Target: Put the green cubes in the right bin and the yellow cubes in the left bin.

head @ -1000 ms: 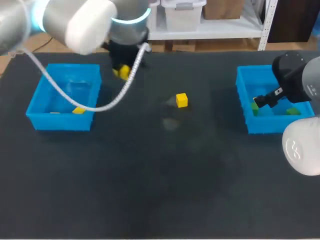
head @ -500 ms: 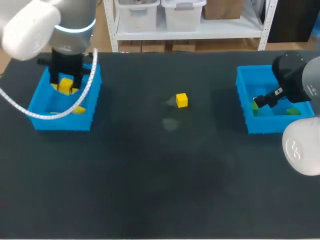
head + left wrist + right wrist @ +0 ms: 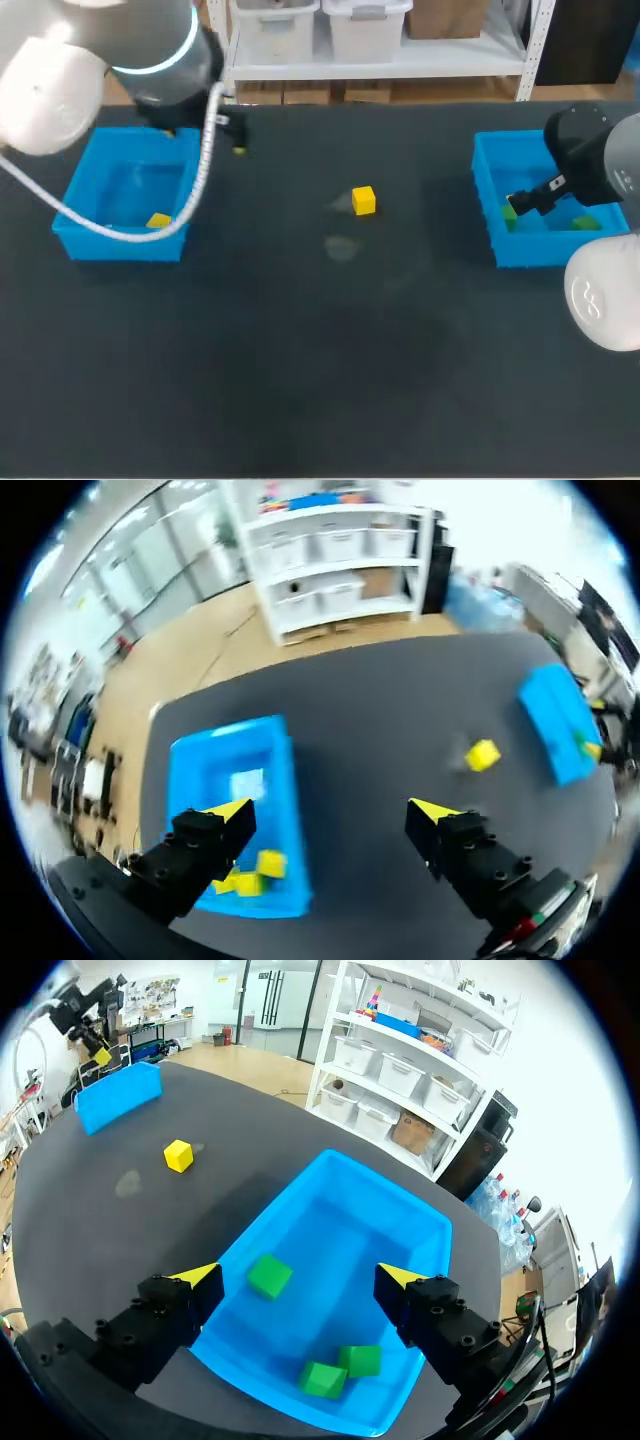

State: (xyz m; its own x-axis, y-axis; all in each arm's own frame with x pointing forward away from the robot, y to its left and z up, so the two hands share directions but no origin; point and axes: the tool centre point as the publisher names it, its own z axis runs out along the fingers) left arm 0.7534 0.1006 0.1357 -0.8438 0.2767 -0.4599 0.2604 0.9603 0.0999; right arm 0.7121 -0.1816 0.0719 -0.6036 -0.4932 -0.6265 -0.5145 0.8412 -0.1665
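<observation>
Left gripper [image 3: 332, 810] is hovering spread wide over the left bin's [image 3: 225, 770] edge, and the right gripper [image 3: 300, 1275] is hanging spread over the right bin [image 3: 420, 1225]. Three green cubes [image 3: 269, 1275] are lying in the right bin, three yellow cubes [image 3: 270, 862] in the left. One yellow cube [image 3: 364, 200] is sitting on the table [image 3: 320, 380] between the bins.

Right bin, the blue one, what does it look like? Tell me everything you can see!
The right bin is a bright blue, open-topped rectangular box that looks like plastic, with upright walls. It sits flat on the dark table near its right side. Three green cubes lie on its floor, one apart from the other two. My right tool hangs open above it, holding nothing.
</observation>
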